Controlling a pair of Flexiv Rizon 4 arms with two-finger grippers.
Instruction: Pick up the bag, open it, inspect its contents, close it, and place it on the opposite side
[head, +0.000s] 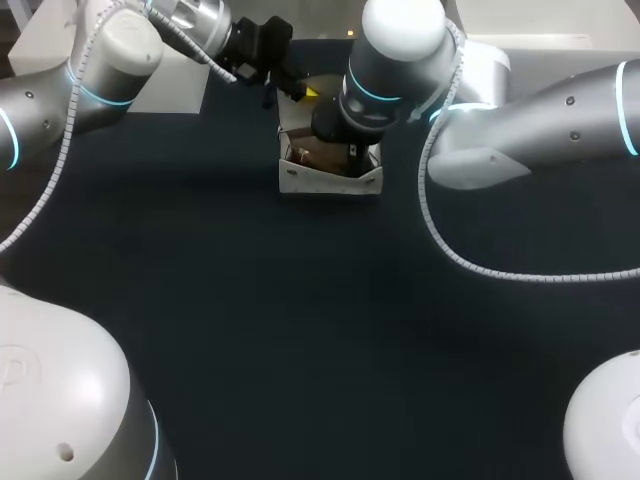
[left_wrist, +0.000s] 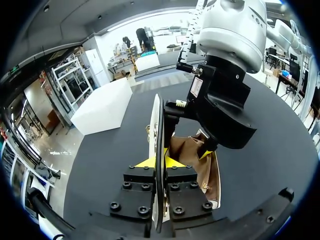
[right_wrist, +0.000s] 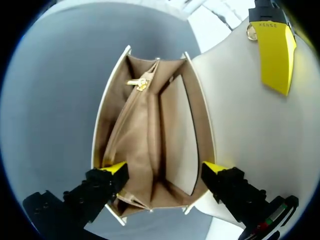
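A white bag stands open at the table's far middle. My left gripper is behind it, shut on the raised white flap, which runs edge-on between its yellow tips. My right gripper hangs straight over the bag's mouth. In the right wrist view it is open, its yellow tips close to the two long walls of the bag. The tan lining shows a middle divider and a small gold fitting. I see no loose items in the bag.
The dark table stretches wide in front of the bag and to both sides. A white box sits beyond the table's far left corner. My right arm's black wrist crowds the space just above the bag.
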